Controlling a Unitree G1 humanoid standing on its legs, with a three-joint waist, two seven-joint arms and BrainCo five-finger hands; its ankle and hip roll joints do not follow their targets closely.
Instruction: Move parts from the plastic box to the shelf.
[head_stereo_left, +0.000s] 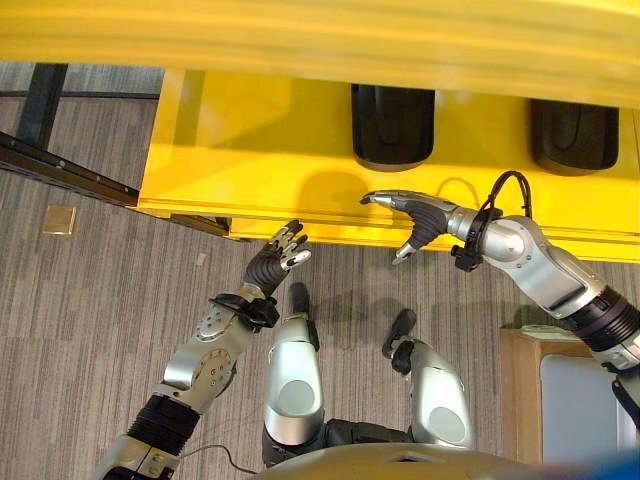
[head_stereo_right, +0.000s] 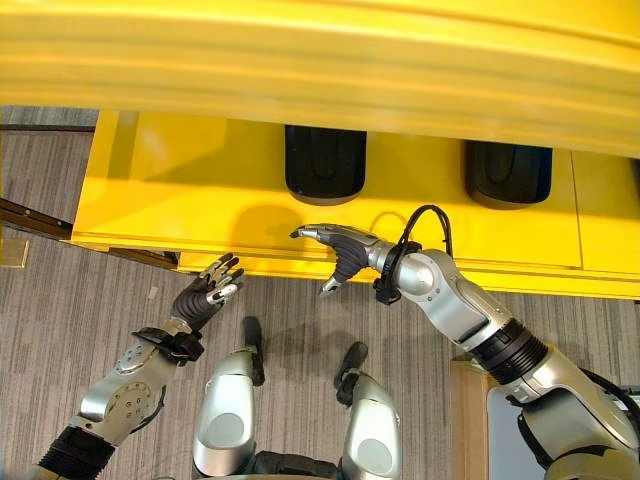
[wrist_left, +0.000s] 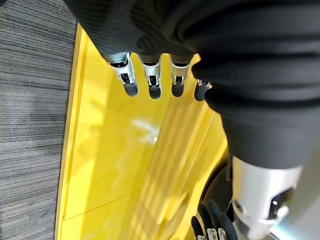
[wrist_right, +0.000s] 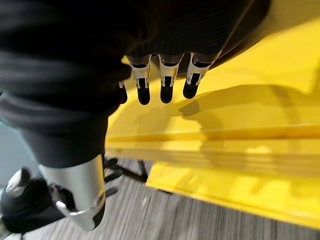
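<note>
While both arms reach toward the yellow shelf (head_stereo_left: 250, 150), neither hand carries anything. Two black parts (head_stereo_left: 393, 125) (head_stereo_left: 573, 135) lie on the shelf surface, pushed toward the back, side by side but well apart from each other. The right hand (head_stereo_left: 420, 215) hangs over the front edge of the shelf, its fingers straight and relaxed, the long ones pointing out level toward the robot's left and one dark tip dipping down past the lip. The nearer black part sits beyond that hand, deeper on the shelf, with bare yellow between the two; they do not touch. The other part lies further to the robot's right, beyond the right forearm.

Lower down, the left hand (head_stereo_left: 275, 260) is raised in front of the shelf's front edge, palm side toward the right hand, fingers loosely spread and holding nothing. It is just short of the lip and well apart from both parts. From its own wrist camera the fingers (wrist_left: 152, 80) stand in a straight row with the yellow surface past them.

At the robot's right, near the floor, stands a wooden-edged piece of furniture (head_stereo_left: 520, 390) with a pale top. Grey striped carpet (head_stereo_left: 90, 300) covers the floor.
</note>
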